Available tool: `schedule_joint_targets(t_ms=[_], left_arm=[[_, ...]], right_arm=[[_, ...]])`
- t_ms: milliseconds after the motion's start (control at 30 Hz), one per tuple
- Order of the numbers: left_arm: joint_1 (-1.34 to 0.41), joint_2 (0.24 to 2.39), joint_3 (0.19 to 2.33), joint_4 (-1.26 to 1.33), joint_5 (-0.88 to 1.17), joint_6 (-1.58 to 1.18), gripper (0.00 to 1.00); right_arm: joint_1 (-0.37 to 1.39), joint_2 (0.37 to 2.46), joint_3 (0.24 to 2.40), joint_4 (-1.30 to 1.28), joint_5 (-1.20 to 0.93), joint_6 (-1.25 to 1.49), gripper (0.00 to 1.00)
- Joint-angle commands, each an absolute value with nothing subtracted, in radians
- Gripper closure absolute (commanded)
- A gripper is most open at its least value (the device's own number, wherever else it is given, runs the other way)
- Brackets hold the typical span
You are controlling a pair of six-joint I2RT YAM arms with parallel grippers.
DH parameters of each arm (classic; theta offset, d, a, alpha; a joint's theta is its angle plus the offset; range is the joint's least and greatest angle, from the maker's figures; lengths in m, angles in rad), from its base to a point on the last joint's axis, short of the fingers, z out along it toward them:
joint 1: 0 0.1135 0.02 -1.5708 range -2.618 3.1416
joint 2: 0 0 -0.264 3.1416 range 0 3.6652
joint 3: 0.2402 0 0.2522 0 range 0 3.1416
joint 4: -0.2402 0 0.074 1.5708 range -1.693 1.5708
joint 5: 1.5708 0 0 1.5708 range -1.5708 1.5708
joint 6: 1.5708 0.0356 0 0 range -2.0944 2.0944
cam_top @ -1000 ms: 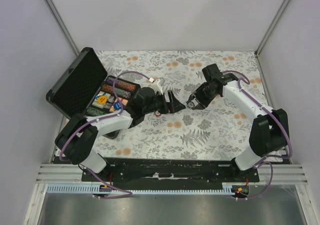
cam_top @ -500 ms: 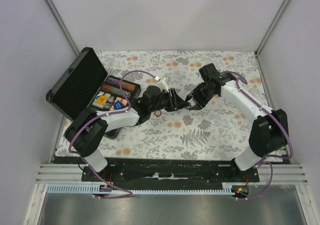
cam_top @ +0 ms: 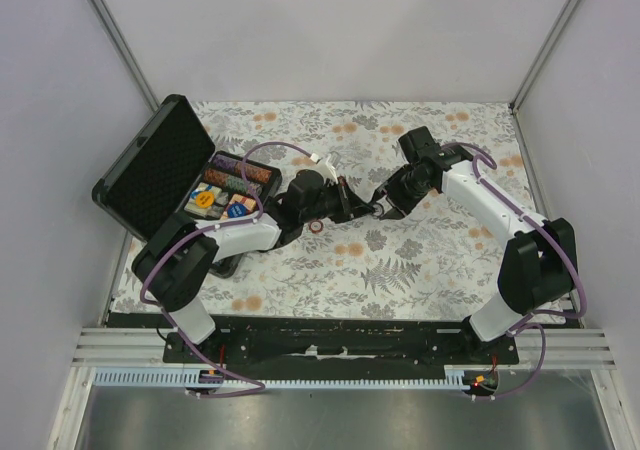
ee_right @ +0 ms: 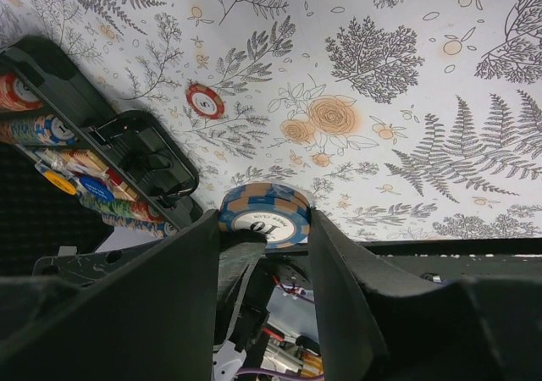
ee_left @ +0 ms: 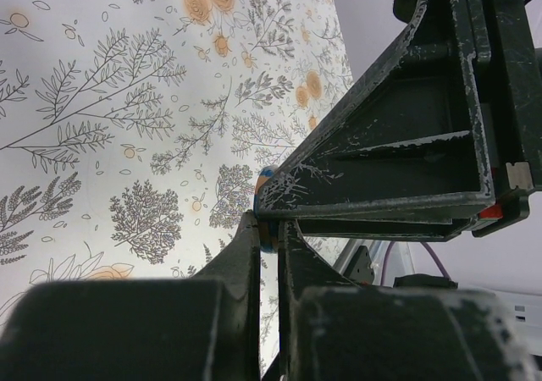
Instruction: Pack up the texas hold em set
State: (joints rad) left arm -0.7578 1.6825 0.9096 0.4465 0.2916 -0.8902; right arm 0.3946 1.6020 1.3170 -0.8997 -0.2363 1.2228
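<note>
— One hand-over is under way. Status, left to right?
— The case [cam_top: 150, 175] stands open at left, chip rows [cam_top: 238, 173] seated inside. The left gripper [ee_left: 268, 233] is narrowed to a slit at the blue-orange chip stack [ee_right: 265, 214]; whether it grips cannot be told. The right gripper [ee_right: 265, 229] clamps that stack mid-table.
— Next?
— In my judgement, the left must hold firm before the right releases, then carry the stack to the case. A red chip [cam_top: 316, 226] lies loose nearby.

Case [cam_top: 150, 175]: 1.
Chip rows [cam_top: 238, 174] in case: 4 visible.
Round buttons: 2, orange button [cam_top: 204, 199] and blue button [cam_top: 233, 210].
Loose red chip [ee_right: 206, 101] on counter [cam_top: 420, 260]: 1.
Blue-orange chip stack [ee_right: 265, 214]: 1; chips in stack uncountable.
Claws: 2, left claw [ee_left: 269, 231] and right claw [ee_right: 264, 229].
</note>
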Motion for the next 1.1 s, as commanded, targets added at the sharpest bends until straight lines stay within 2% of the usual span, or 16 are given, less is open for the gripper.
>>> schedule_joint_targets(t_ms=[0,67,133,200,267,367,667,733,933,1067], left_arm=[[-0.767,1.681,0.954,0.479,0.316,-0.899,0.98],[-0.767,1.674,0.954,0.473,0.316,-0.882,0.98],[-0.767,1.661,0.954,0.445,0.310,-0.859,0.98],[-0.767,1.649,0.957,0.414,0.310,-0.822,0.98],[-0.767,1.637,0.965,0.361,0.308,-0.772,0.98],[-0.767,1.606,0.998,0.191,0.276,-0.649,0.98],[-0.765,1.431,1.112,-0.409,0.003,-0.197,0.98],[-0.765,1.396,1.132,-0.521,-0.131,-0.100,0.98],[-0.764,1.292,1.048,-0.603,-0.400,0.121,0.98],[-0.739,1.237,0.988,-0.629,-0.396,0.224,0.98]], right_arm=[[0.411,1.586,1.327,-0.893,-0.223,1.209,0.65],[0.411,1.580,1.322,-0.893,-0.190,1.181,0.54],[0.411,1.571,1.325,-0.894,-0.147,1.160,0.35],[0.410,1.568,1.351,-0.902,-0.111,1.132,0.20],[0.410,1.563,1.382,-0.914,-0.072,1.105,0.11],[0.397,1.537,1.382,-0.925,-0.022,1.071,0.04],[0.275,1.413,1.189,-0.891,-0.026,1.014,0.02],[0.262,1.398,1.166,-0.893,-0.028,1.009,0.02],[0.247,1.379,1.124,-0.893,-0.031,0.999,0.02],[0.241,1.371,1.112,-0.893,-0.040,1.000,0.02]])
